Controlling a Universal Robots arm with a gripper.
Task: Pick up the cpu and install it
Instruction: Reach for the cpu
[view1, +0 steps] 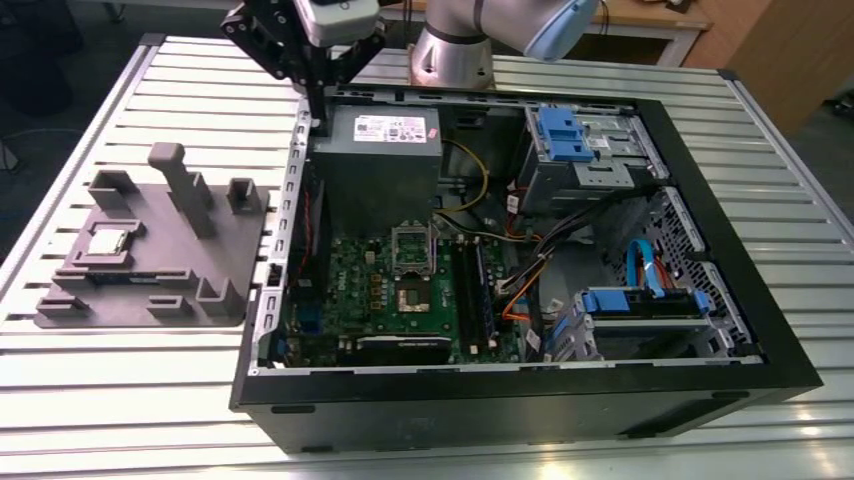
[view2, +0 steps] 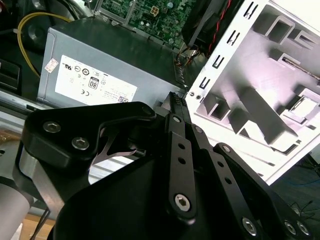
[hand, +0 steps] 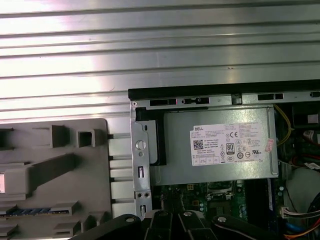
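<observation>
The cpu (view1: 107, 242), a small flat square with a shiny metal top, lies in a recess of the grey fixture block (view1: 147, 285) at the exterior view's left, outside the computer case. My gripper (view1: 320, 92) hangs above the case's far left corner, by the grey power supply box (view1: 380, 150), far from the cpu. Its black fingers (view2: 176, 107) come together at the tips with nothing between them. The green motherboard (view1: 367, 300) lies in the case, and its square socket (view1: 411, 292) sits near the board's middle.
The open black case (view1: 534, 400) rests on a slatted metal table (view1: 120, 390). Inside are blue drive brackets (view1: 561, 135), cables (view1: 521, 285) and a card (view1: 394, 348) along the near edge. Tall posts (view1: 180, 185) rise from the fixture block. The arm's base (view1: 454, 50) stands behind the case.
</observation>
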